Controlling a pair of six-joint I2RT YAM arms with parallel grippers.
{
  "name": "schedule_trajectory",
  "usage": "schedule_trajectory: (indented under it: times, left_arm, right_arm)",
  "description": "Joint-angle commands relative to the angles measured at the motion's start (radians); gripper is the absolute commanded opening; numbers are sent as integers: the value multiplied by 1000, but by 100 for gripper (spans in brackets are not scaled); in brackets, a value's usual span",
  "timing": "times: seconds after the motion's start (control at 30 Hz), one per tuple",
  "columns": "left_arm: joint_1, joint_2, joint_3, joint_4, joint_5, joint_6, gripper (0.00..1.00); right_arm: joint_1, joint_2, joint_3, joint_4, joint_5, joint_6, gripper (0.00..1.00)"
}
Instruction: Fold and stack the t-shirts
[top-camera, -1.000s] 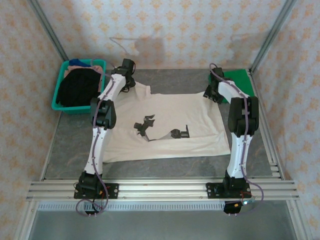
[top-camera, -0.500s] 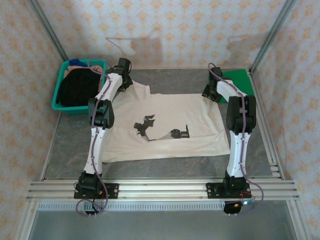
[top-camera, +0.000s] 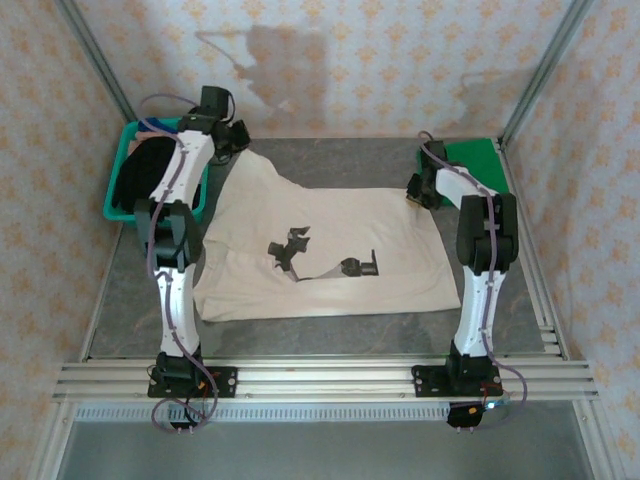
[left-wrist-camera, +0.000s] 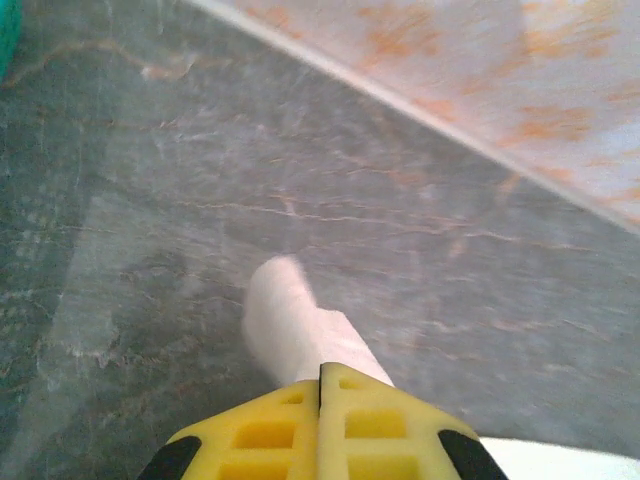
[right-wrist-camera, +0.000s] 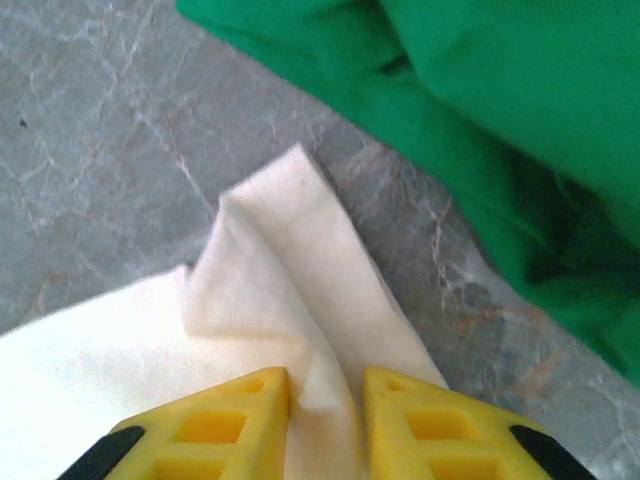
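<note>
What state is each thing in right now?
cream t-shirt, spread open on the table, far-left corner pinched
green t-shirt, rumpled, lying at the far right corner
teal basket, holds dark clothing
left hand, shut on cream t-shirt
right hand, part open around cream t-shirt

Teal basket (top-camera: 117, 196) sits just off the counter's (top-camera: 330, 335) far-left corner, stuffed with something black (top-camera: 135, 180), and there's a bit of tan cloth (top-camera: 156, 124) at its far end. The counter itself is grey stone with pale veins, clear to see up close (left-wrist-camera: 420, 240) and again here (right-wrist-camera: 90, 120). Silver rails (top-camera: 330, 378) run along its near edge. Cream wallpaper with orange motifs (top-camera: 400, 60) rises behind its far edge, and slim metal posts (top-camera: 92, 58) stand at the back corners.
</note>
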Motion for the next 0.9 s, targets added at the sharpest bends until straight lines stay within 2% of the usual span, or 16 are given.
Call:
schedule_trajectory:
  times: [0.0, 0.13, 0.2, 0.33, 0.47, 0.63, 0.87]
  left_arm:
    - [2, -74, -119, 72, 69, 36, 0]
    - [1, -170, -271, 102, 106, 59, 0]
    - [0, -217, -354, 102, 113, 81, 0]
    - [0, -334, -569, 145, 71, 114, 0]
    - [4, -379, -659, 141, 10, 131, 0]
    - [23, -407, -695, 113, -42, 114, 0]
    - [64, -431, -694, 98, -74, 114, 0]
  right_arm:
    - [20, -99, -46, -16, 24, -26, 25]
    - [43, -181, -107, -60, 87, -41, 24]
    - [44, -216, -144, -92, 121, -27, 27]
    - [41, -277, -182, -163, 202, 3, 33]
    - [24, -298, -186, -119, 188, 5, 34]
    - [12, -139, -21, -138, 125, 6, 33]
    - [-1, 81, 229, -170, 110, 20, 33]
